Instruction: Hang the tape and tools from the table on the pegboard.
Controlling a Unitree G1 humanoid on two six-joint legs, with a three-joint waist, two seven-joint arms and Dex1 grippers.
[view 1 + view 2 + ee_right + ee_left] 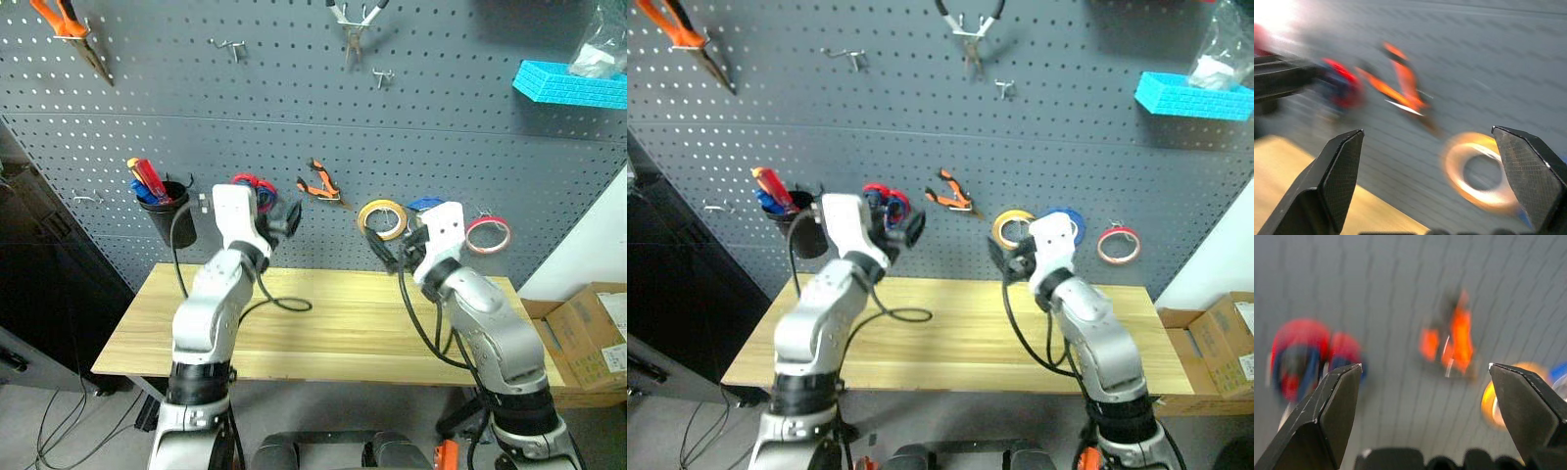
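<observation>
While jaws wide, tape [488, 234] seemingly apart.

Even, bright head views; wrist views blurred, seemingly by motion.

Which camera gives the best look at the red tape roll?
The right eye view: the red tape roll hangs whole on the pegboard. In the left eye view the right arm sits close beside it.
</observation>
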